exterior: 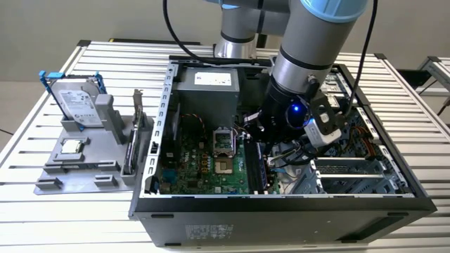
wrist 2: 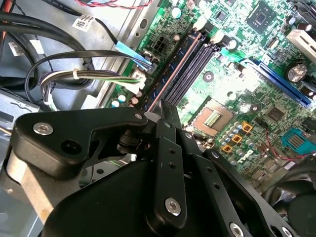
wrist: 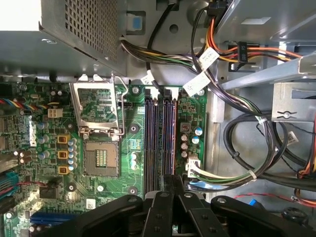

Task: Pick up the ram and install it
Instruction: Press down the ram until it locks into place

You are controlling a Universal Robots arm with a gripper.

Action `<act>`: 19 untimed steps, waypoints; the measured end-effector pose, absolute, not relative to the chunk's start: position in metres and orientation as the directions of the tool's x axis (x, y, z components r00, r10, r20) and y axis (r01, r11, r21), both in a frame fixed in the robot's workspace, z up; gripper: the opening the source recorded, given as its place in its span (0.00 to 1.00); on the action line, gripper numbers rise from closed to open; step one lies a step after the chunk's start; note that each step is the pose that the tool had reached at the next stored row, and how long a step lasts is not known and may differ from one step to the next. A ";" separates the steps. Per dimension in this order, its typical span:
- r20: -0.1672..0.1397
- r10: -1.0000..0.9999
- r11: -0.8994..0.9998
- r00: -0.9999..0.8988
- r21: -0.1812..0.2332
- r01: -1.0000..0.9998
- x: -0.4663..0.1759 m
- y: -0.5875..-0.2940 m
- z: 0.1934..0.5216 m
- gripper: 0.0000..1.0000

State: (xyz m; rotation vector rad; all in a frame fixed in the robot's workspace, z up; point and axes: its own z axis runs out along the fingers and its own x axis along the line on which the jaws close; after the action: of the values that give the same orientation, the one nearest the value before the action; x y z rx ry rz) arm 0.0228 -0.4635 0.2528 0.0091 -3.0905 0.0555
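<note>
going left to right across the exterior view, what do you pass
hard drive in its blue frame → card with a metal bracket → green motherboard → ram → drive cage

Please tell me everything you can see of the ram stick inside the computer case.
The ram is a long, thin, dark blue-green board. It stands on edge at the memory slot nearest the cables, parallel to the empty slots beside it on the green motherboard. The claw is over one end; contact is unclear. Its chips and label are hidden.
</note>
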 end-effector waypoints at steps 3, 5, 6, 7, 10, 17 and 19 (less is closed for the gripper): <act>0.051 -0.012 0.999 -0.999 -0.035 -0.013 0.023 -0.464 0.253 0.00; 0.051 -0.017 0.999 -0.999 -0.035 -0.018 0.023 -0.463 0.253 0.00; 0.051 -0.020 0.999 -0.999 -0.035 -0.022 0.023 -0.463 0.253 0.00; 0.051 -0.023 0.999 -0.998 -0.035 -0.025 0.023 -0.464 0.253 0.00; 0.051 -0.029 0.999 -0.998 -0.034 -0.031 0.023 -0.464 0.253 0.00; 0.051 -0.036 0.999 -0.998 -0.034 -0.037 0.023 -0.464 0.253 0.00; 0.051 -0.037 0.999 -0.998 -0.033 -0.039 0.023 -0.464 0.253 0.00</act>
State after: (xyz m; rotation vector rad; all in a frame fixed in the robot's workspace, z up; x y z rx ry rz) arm 0.0228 -0.4635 0.2527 0.0588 -3.0905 0.0533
